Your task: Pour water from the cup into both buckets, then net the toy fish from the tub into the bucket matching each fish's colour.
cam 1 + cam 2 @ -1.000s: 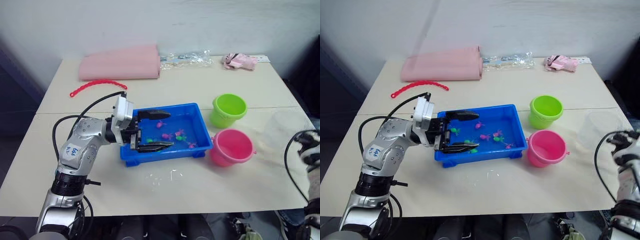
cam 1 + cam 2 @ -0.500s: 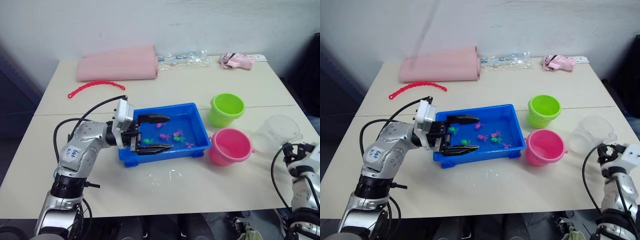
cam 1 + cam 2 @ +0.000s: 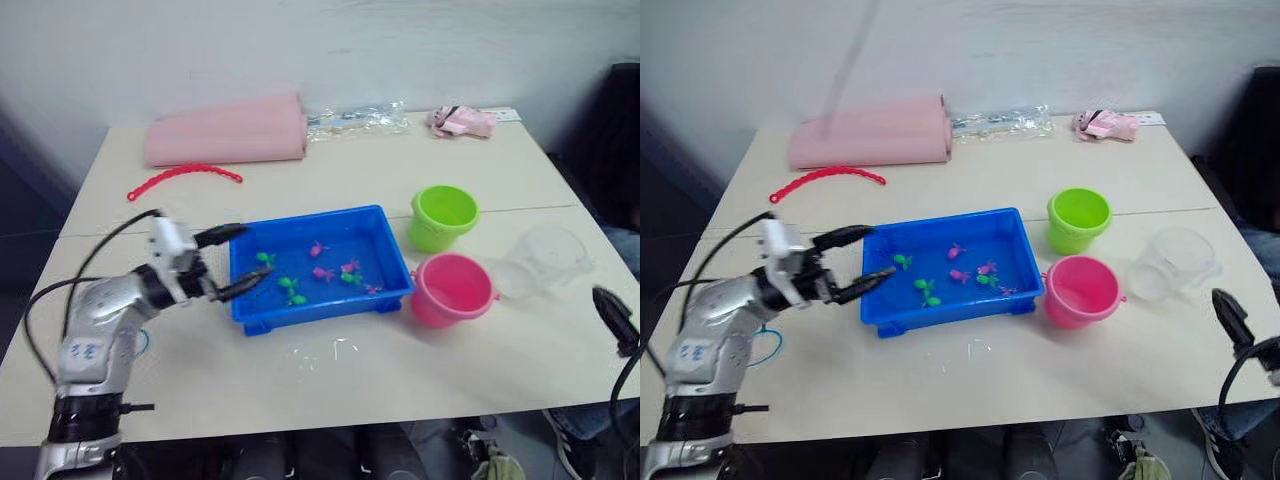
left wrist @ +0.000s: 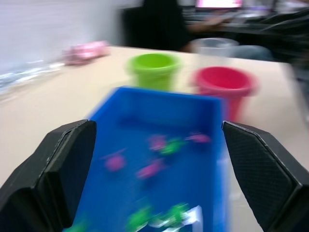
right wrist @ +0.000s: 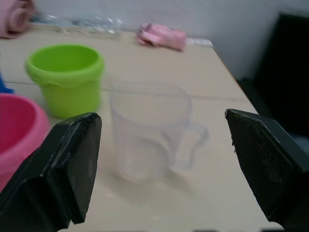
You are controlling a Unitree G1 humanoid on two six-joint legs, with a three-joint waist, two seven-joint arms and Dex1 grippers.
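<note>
The blue tub (image 3: 392, 253) holds several pink and green toy fish (image 3: 324, 272) in water. To its right stand the lime green bucket (image 3: 443, 216) and, nearer me, the pink bucket (image 3: 452, 288). The clear cup (image 3: 545, 258) stands upright on the table right of the pink bucket, its handle toward the right. My left gripper (image 3: 235, 262) is open at the tub's left rim, fingers (image 4: 53, 179) wide apart and pointing across the tub (image 4: 203, 159). My right gripper (image 5: 161, 121) is open near the table's right front edge, short of the cup (image 5: 149, 128) and touching nothing.
A rolled pink cloth (image 3: 225, 130), a red strip (image 3: 185, 175), a clear plastic bag (image 3: 355, 118) and a small pink item (image 3: 460, 120) lie along the table's far side. Water drops (image 3: 320, 352) dot the table in front of the tub.
My right gripper has opened, let go of the cup and drawn back toward me. My left gripper has pulled back from over the tub to its left rim. The camera has shifted.
</note>
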